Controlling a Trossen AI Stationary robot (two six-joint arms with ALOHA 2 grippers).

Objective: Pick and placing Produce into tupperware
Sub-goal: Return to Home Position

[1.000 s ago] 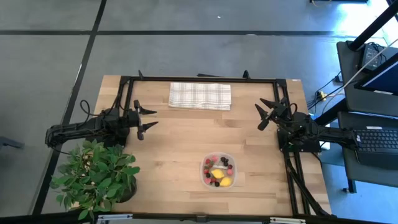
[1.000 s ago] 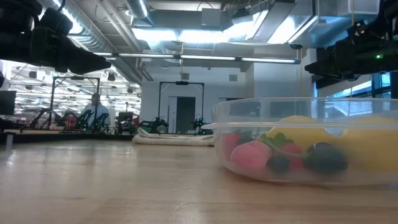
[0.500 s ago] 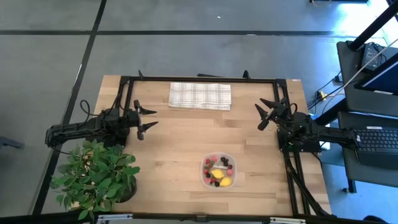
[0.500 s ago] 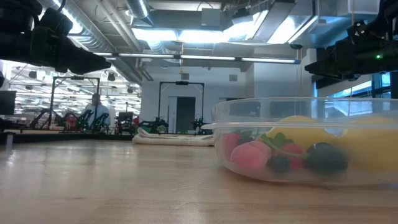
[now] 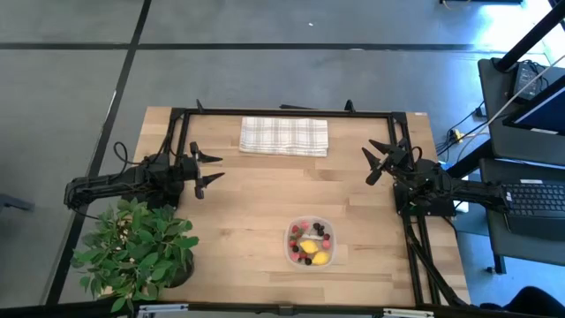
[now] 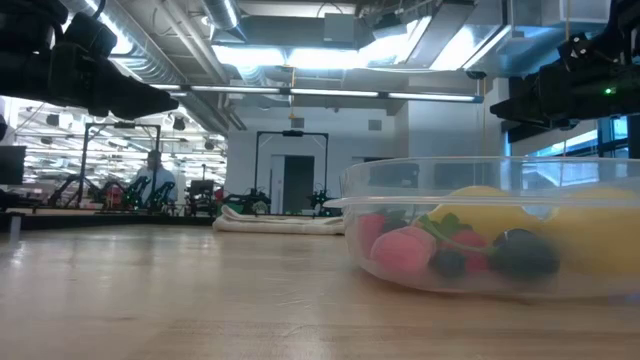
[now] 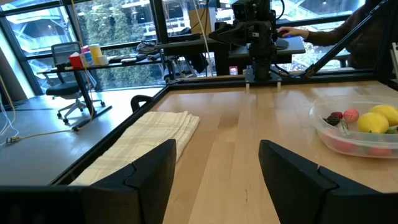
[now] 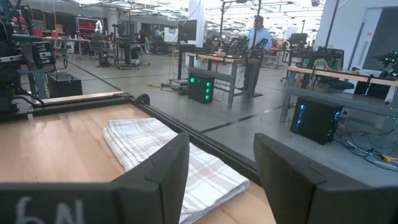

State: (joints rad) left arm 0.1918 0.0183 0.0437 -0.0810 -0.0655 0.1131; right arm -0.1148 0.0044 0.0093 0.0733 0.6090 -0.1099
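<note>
The clear tupperware (image 5: 310,244) sits near the table's near edge, right of centre, with its base on the wood. Inside it lie red and dark berries and yellow lemon-like fruits (image 6: 480,235); the left wrist view shows the tub (image 7: 357,127) too. My left gripper (image 5: 207,170) hovers open over the table's left side, far from the tub. My right gripper (image 5: 378,160) hovers open over the right side, also apart from it.
A folded checked white-grey cloth (image 5: 283,136) lies flat by the far edge. A leafy potted plant (image 5: 137,252) stands at the near left corner. A black frame (image 5: 291,112) borders the table. A person (image 8: 255,37) stands in the room beyond.
</note>
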